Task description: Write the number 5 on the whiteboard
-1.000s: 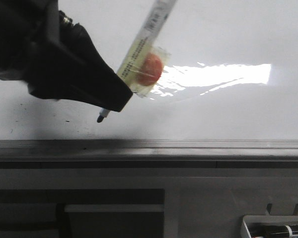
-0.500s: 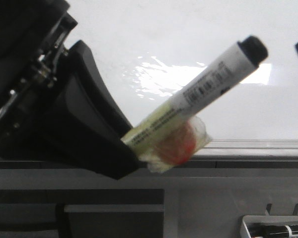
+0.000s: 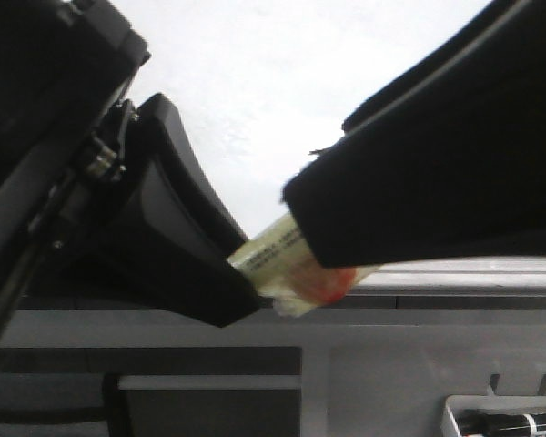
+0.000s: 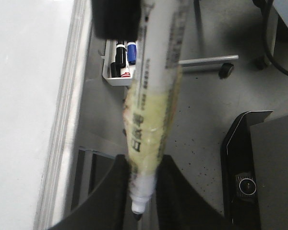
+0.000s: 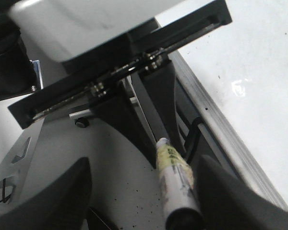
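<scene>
Left gripper (image 4: 139, 191), black fingers closed on a white-barrelled marker wrapped in yellowish tape (image 4: 151, 129); black tip pokes out past the fingers; printing on the barrel too blurred to read; orange-red patch under the tape in the front view. Right gripper (image 5: 177, 191) has its fingers spread either side of the marker's capped end; contact cannot be told; in the front view this arm hides most of the barrel. Large glossy white whiteboard (image 3: 255, 82) with grey metal rail (image 3: 473, 273) along its near edge; marker held off the board, beyond the rail; number 5 not visible on the exposed board. White tray of markers (image 4: 117, 67) on the grey floor, labels illegible.
</scene>
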Motion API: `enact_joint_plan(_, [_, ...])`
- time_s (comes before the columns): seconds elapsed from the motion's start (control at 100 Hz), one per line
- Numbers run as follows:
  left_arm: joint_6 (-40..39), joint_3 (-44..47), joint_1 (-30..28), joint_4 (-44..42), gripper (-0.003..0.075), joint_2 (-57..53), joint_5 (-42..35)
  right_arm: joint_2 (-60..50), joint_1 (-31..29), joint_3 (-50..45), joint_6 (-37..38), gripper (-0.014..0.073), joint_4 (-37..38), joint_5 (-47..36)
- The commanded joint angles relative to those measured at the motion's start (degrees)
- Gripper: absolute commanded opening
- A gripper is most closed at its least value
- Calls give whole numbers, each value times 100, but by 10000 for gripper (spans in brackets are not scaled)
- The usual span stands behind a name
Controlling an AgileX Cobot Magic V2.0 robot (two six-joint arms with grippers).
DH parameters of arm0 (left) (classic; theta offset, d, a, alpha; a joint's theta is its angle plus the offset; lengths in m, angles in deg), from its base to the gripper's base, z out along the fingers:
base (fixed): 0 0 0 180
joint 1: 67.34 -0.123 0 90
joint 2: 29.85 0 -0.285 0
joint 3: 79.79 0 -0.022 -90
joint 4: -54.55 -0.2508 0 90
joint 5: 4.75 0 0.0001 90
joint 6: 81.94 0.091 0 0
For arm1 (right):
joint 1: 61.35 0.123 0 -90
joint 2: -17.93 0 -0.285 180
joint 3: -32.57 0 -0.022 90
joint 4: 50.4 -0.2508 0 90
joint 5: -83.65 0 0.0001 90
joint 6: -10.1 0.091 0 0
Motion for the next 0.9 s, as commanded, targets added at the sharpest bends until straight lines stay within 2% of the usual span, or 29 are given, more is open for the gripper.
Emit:
enact_joint_plan(0.0, [-6,-140,32,112,-20,-114,-272,120,62,258,-80,418,-166,-375])
enact_joint_plan(0.07, [-6,-140,32,112,-20,-114,-272,270,62,326,-80,411,-166,-339])
enact_joint_plan(0.15, [-6,-140,32,112,-20,-114,-272,392,62,396,-80,339,-166,-330])
enact_joint_plan(0.31, [-6,-140,32,112,-20,-114,-238,596,62,434,-80,90,-166,-261])
enact_joint_plan(0.44, [-6,-140,32,112,-20,-114,-238,682,52,424,-80,-67,-166,-81])
enact_joint_plan(0.68, [-104,-140,32,120,-19,-114,-276,692,52,424,-80,-61,-166,-114])
enact_joint_plan(0.74, [-120,-140,32,120,2,-114,-276,692,52,424,-80,-61,-166,-102])
enact_joint_plan(0.79, [-129,-140,32,120,53,-114,-255,692,52,424,-80,-61,-166,-92])
enact_joint_plan(0.89, [-259,-140,32,120,214,-114,-255,692,52,424,-80,-61,-166,-90])
